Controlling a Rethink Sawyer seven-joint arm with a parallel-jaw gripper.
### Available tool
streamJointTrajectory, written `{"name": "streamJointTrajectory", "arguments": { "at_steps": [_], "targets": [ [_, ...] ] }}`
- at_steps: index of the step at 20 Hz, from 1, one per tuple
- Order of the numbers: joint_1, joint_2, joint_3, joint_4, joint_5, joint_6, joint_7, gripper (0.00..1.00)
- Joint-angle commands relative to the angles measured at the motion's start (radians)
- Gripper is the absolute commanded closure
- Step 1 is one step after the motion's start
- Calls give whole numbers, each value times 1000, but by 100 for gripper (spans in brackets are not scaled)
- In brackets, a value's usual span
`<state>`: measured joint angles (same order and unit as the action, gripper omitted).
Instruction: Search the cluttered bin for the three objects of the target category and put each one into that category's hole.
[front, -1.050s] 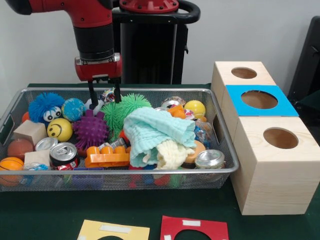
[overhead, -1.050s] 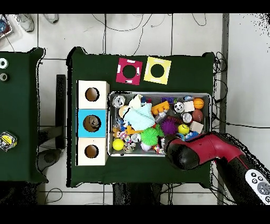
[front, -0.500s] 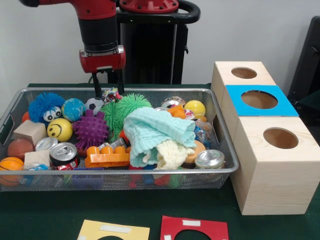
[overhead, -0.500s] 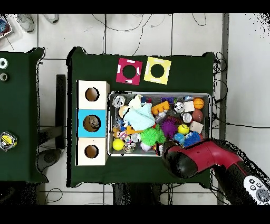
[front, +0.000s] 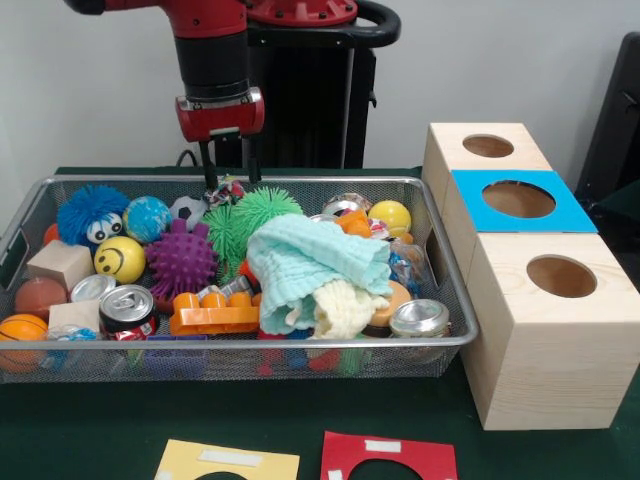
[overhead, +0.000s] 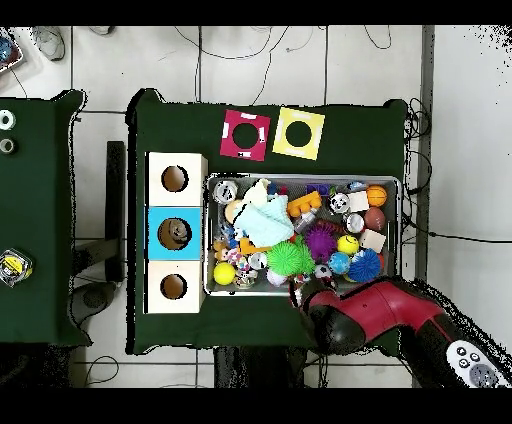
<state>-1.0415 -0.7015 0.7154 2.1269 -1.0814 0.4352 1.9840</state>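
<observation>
Front view: The gripper (front: 229, 172) hangs above the far rim of the wire bin (front: 448, 330), its two thin fingers open above a small multicoloured toy (front: 229, 188), which is still in the pile below. Beneath it lie a soccer ball (front: 187, 209), a green spiky ball (front: 250, 215) and a purple spiky ball (front: 181, 259); a pale blue cloth (front: 318, 259) covers the middle of the bin. To the right stand three wooden boxes in a row, each with a round hole; the middle box carries a blue card (front: 518, 201), which presumably marks the target hole (front: 518, 199). A yellow card (front: 228, 463) and a red card (front: 389, 457) lie on the table in front of the bin.

Overhead view: The arm (overhead: 372, 315) covers the bin's edge nearest the robot, hiding the gripper and the toy. The blue-topped box (overhead: 175, 234) sits just beside the bin's left wall, and something already lies inside its hole.

Step in hand, as judged: moving the open gripper over the bin toward the toy. The next move calls for a descent until the fingers are around the toy, then a grasp.
</observation>
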Motion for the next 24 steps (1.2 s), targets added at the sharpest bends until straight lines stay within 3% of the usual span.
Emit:
{"name": "streamJointTrajectory", "arguments": {
  "at_steps": [1,12,17,23,24],
  "targets": [
    [27,80,-114,-40,-145,-100,18,0],
    [61,139,-183,-115,-182,-154,1,0],
    [90,123,-213,-117,-177,-176,17,0],
    [90,96,-207,-114,-150,-150,-39,0],
    [94,95,-214,-117,-149,-151,-40,100]
  ]
}}
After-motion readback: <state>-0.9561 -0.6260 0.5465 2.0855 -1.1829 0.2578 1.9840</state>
